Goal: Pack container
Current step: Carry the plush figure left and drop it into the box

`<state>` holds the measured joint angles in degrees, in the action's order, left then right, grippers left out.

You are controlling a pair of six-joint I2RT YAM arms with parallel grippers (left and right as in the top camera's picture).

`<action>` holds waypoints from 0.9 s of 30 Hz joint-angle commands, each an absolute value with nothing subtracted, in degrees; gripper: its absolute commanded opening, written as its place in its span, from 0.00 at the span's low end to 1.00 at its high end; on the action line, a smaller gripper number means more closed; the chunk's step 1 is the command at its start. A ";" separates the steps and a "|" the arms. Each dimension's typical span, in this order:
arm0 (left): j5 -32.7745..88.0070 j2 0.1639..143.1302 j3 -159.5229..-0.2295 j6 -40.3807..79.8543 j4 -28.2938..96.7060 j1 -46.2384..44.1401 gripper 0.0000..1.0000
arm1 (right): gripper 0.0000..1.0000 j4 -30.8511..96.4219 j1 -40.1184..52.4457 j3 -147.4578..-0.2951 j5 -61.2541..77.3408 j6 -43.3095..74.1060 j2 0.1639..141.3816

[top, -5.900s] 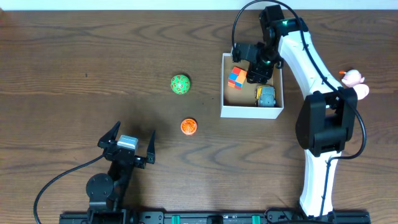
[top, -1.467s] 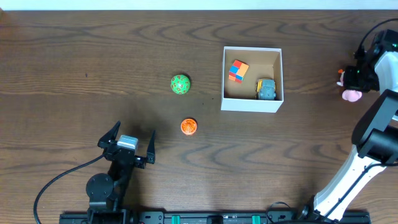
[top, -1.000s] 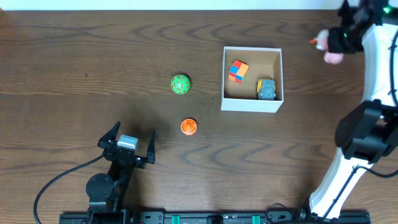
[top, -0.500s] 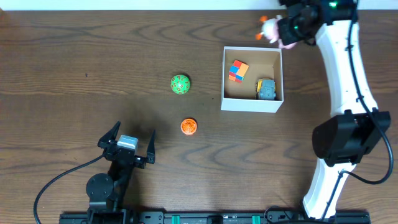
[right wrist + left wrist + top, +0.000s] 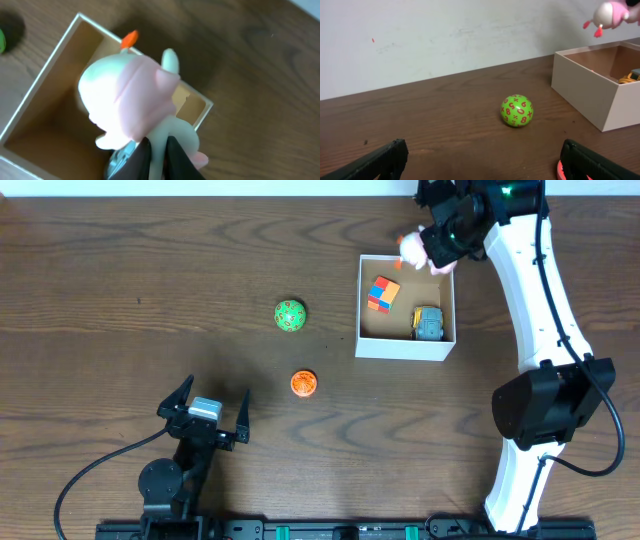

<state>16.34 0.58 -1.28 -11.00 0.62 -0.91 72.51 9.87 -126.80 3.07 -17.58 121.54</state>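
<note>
Now the step in hand is carrying a toy to the box. The right gripper [image 5: 440, 240] is clenched on a pink-and-white toy [image 5: 414, 250] with an orange beak. It holds the toy in the air above the far wall of the container [image 5: 404, 353], not yet fully over the brown inside. The container sits on the table [image 5: 120, 260] right of centre. In it lie a many-coloured cube [image 5: 381, 294] by the far left corner and a small yellow-and-grey vehicle [image 5: 427, 324] by the near right corner. The left gripper [image 5: 216, 392] rests near the table's front edge, its jaws spread wide and holding nothing. A green ball [image 5: 290, 315] and an orange disc [image 5: 304, 384] lie on the wood left of the container, apart from it.

The next move probably calls for bringing the toy over the free floor between cube and vehicle, lowering it below the rim, and only then letting go. Released here, it could catch the wall and tumble outside. Ball and disc look to be packed afterwards.
</note>
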 commanded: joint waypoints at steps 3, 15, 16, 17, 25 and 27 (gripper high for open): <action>16.91 0.23 -0.23 -11.97 2.57 -0.67 0.98 | 0.17 73.28 9.93 -127.68 3.46 -18.52 121.05; 16.93 0.23 -0.23 -11.97 2.57 -0.67 0.98 | 0.40 72.12 9.76 -127.68 3.25 -18.52 122.10; 16.93 0.23 -0.23 -11.97 2.57 -0.67 0.98 | 0.41 71.96 9.76 -127.68 3.18 -18.52 122.10; 16.93 0.23 -0.23 -11.97 2.59 -0.67 0.98 | 0.45 71.61 9.76 -127.68 3.09 -18.50 122.10; 16.91 0.23 -0.23 -11.97 2.57 -0.67 0.98 | 0.53 67.37 9.23 -127.68 1.02 -13.63 122.10; 16.93 0.23 -0.23 -11.97 2.57 -0.67 0.98 | 0.54 66.13 8.93 -127.70 -3.25 -10.37 122.10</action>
<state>16.34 0.58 -1.28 -11.00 0.62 -0.91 66.96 9.65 -126.80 1.74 -15.66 121.56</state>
